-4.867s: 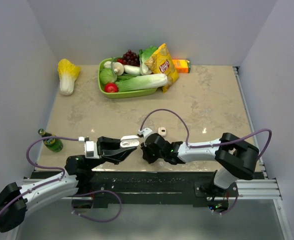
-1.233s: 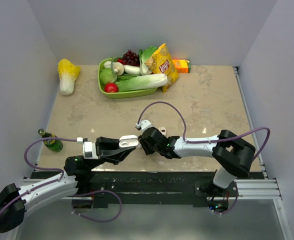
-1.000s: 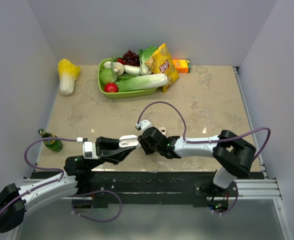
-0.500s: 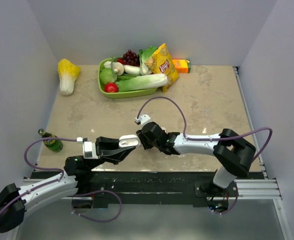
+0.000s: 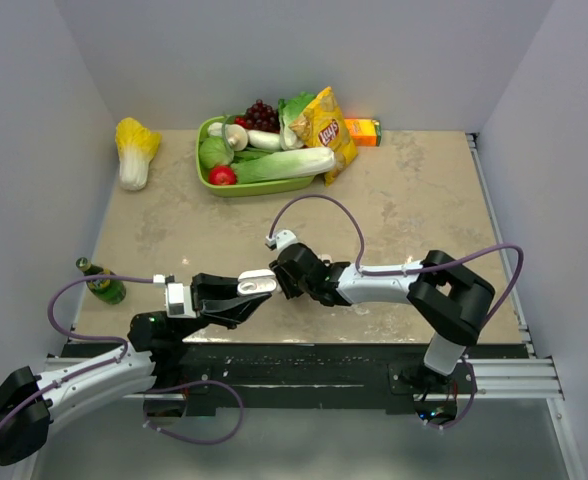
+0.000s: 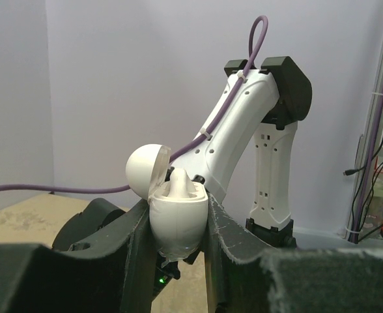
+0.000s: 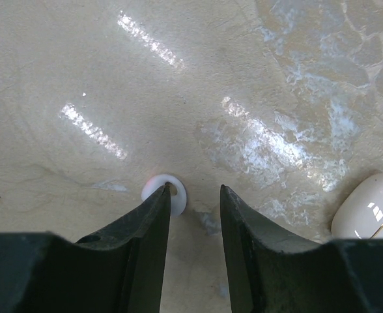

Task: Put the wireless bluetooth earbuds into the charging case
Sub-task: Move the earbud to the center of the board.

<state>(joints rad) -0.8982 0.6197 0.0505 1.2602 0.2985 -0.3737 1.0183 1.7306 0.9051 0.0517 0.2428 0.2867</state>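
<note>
My left gripper is shut on the white charging case and holds it above the table's near edge. In the left wrist view the case sits upright between the fingers with its lid open, and one white earbud sticks up from it. My right gripper is open and empty, well below the case and pointing down at the table. In the right wrist view its fingertips straddle bare table, and a small white ring-shaped piece touches the left fingertip. A second white earbud lies at the right edge.
A green bottle lies at the near left. A green basket of vegetables, a chips bag and an orange box stand at the back. A cabbage lies at the back left.
My right gripper has moved away from me, well below the held case. The loose earbud on the table is now hidden under the right arm in the top view. The left arm has not moved.
</note>
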